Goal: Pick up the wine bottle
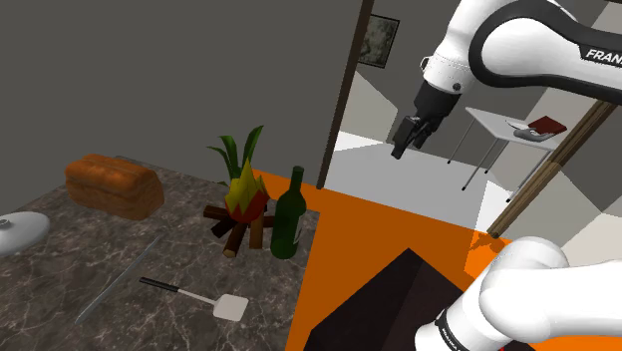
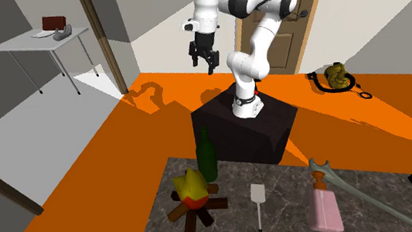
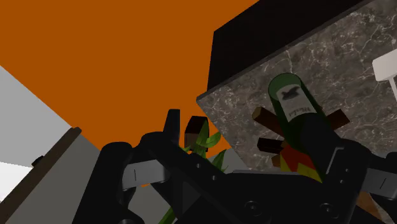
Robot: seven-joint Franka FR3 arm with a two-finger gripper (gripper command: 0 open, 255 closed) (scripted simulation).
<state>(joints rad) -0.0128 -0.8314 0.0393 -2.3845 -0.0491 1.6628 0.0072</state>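
A dark green wine bottle (image 1: 289,215) stands upright at the marble counter's edge, next to a toy campfire (image 1: 241,212) of logs and flame. In the second exterior view the bottle (image 2: 207,156) is on the counter edge nearest the stand. My black gripper (image 1: 404,140) hangs high in the air over the orange floor, well away from the bottle and above it. Its fingers stand apart with nothing between them, as the gripper (image 2: 204,60) shows in the second exterior view. From the wrist, the bottle (image 3: 294,109) is seen past one finger (image 3: 172,126).
On the counter (image 1: 120,269) lie a bread loaf (image 1: 113,184), a white spatula (image 1: 199,295), a long grey blade (image 2: 359,194), a pink block (image 2: 325,210) and a white dish (image 1: 20,231). The dark stand (image 2: 276,132) is beside the counter. A door frame (image 1: 339,90) and small table (image 1: 513,130) lie beyond.
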